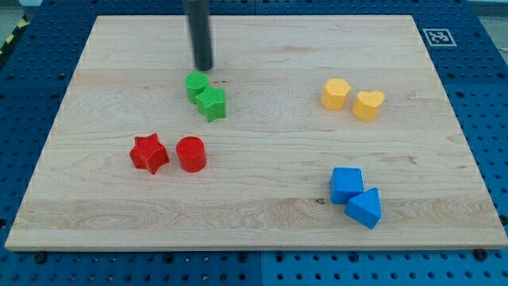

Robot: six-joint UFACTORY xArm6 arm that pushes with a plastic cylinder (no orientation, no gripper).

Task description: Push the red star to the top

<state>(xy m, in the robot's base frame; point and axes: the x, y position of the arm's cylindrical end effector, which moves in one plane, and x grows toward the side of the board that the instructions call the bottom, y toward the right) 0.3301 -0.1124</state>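
The red star [148, 153] lies on the wooden board [262, 214] at the view's left, a little below the middle. A red cylinder [191, 153] stands just to its right, a small gap between them. My tip [204, 67] is near the view's top, well above and to the right of the red star. It sits just above a green cylinder [196, 83], which touches a green star [212, 103].
A yellow hexagon-like block [336, 94] and a yellow heart [368, 104] lie at the right, side by side. A blue cube [346, 184] and a blue triangular block [364, 207] touch at the lower right. A marker tag [438, 36] sits beyond the board's top right corner.
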